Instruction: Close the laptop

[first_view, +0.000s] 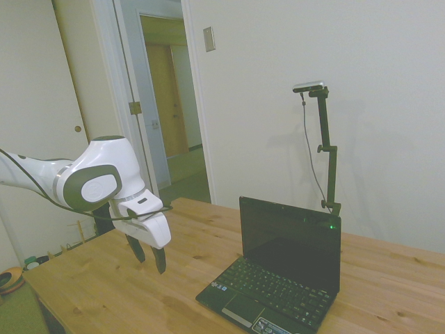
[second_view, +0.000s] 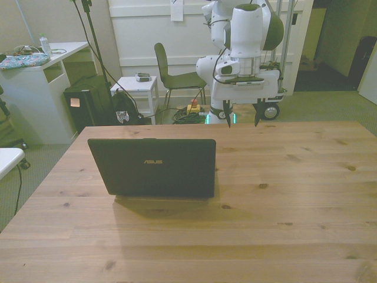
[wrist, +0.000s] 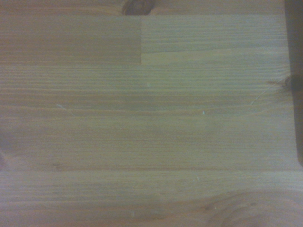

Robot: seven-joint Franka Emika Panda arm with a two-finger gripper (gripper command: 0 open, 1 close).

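Black and glossy, the laptop point(second_view: 152, 167) stands open on the wooden table point(second_view: 283, 194), toward the front view's left, its lid upright and its screen point(first_view: 292, 240) dark. We see the gripper point(second_view: 241, 113) hanging above the table's far edge, well apart from the laptop, fingers spread and holding nothing.
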